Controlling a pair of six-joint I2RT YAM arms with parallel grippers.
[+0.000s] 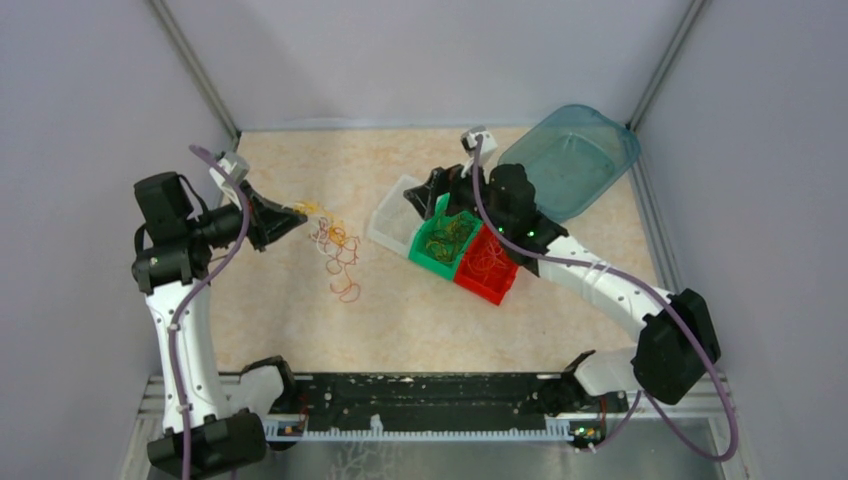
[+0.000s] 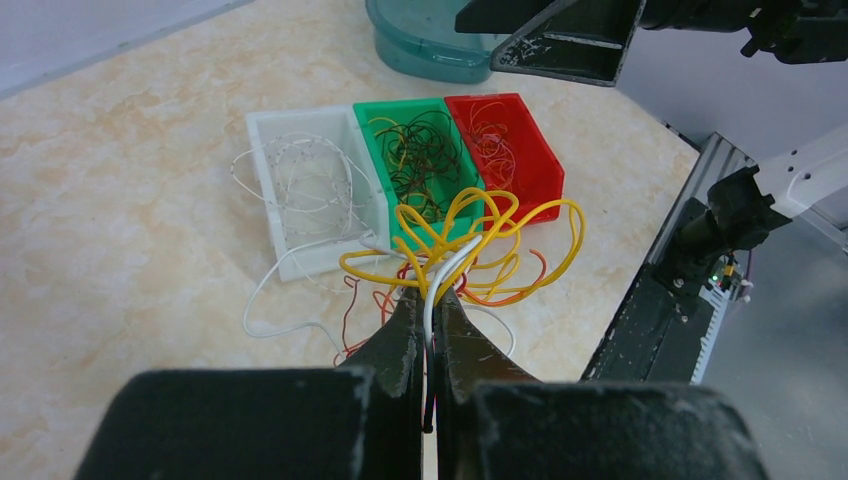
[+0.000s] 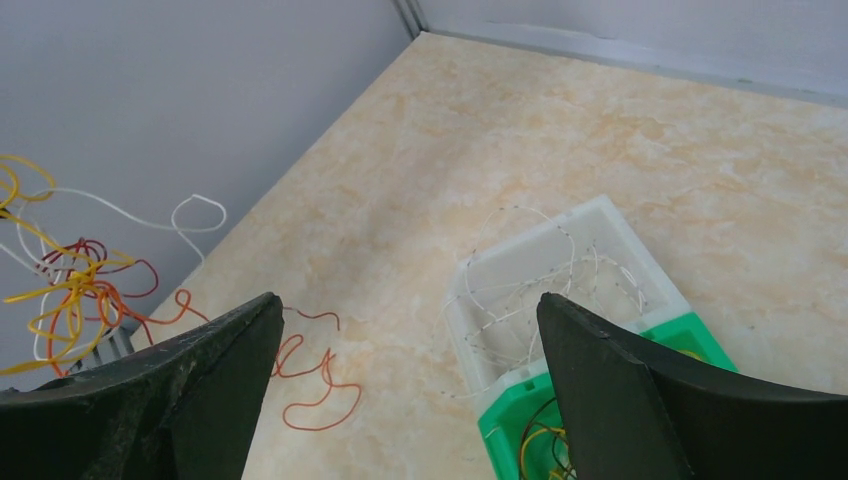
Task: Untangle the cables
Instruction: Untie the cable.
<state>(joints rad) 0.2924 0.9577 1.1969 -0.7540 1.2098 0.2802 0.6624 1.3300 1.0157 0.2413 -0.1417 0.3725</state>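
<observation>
While the left pincer (image 2: 428,300) clenches white and yellow strands (image 2: 447,262), the tangle of thin coloured cables (image 2: 470,235) trails from its tips over the beige worktop (image 1: 420,320) toward the released, farther right pincer (image 3: 408,305).

Near table (image 1: 430,325) lies open; bins (image 1: 430,257) and tub (image 1: 580,165) block the far right, cables (image 1: 342,240) sprawl left of centre.

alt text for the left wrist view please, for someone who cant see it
The left gripper is shut on a bunch of yellow and white cables over a tan table. Behind them a white bin, a green bin and a red bin sit side by side, with a teal tub beyond.
</observation>
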